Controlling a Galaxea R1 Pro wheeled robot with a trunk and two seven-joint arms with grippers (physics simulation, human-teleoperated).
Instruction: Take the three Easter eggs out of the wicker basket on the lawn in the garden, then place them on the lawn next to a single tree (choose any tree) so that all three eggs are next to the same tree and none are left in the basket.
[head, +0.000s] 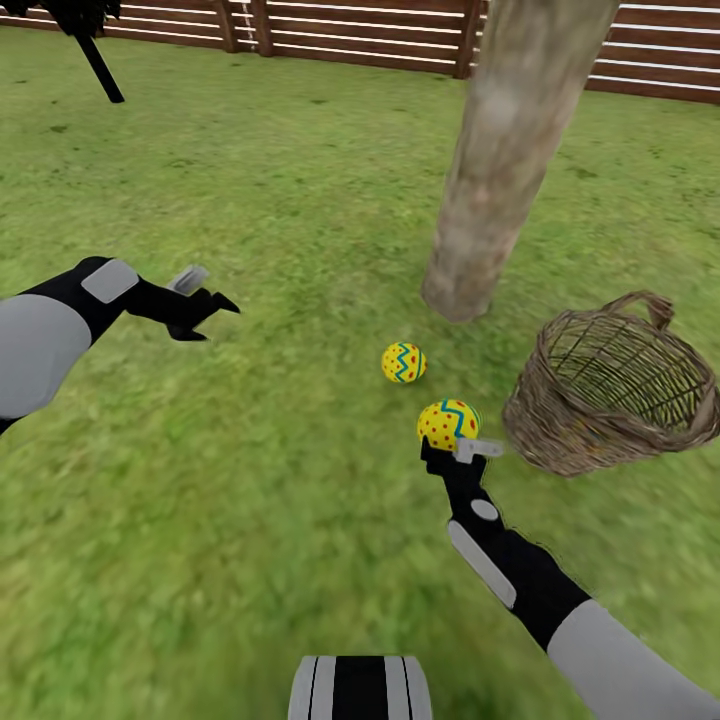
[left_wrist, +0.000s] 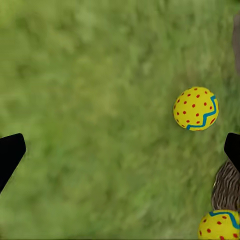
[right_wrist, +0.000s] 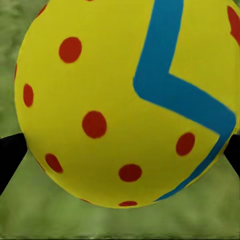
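Head view: right hand (head: 452, 447) closed on Easter egg (head: 448, 424), held just left of wicker basket (head: 612, 385), which stands upright on lawn (head: 250, 500) w/ mouth facing up. Second egg (head: 403, 362) on grass, near tree (head: 505, 170) base, slightly left & nearer. Left hand (head: 205, 308) well apart at left, fingers spread wide, holding nothing. Fence (head: 380, 35) along far edge. Third egg: cannot tell where. Left wrist view: grass egg (left_wrist: 196, 108) between spread fingertips (left_wrist: 10, 152). Right wrist view: held egg (right_wrist: 125, 100) wedged between black fingers.
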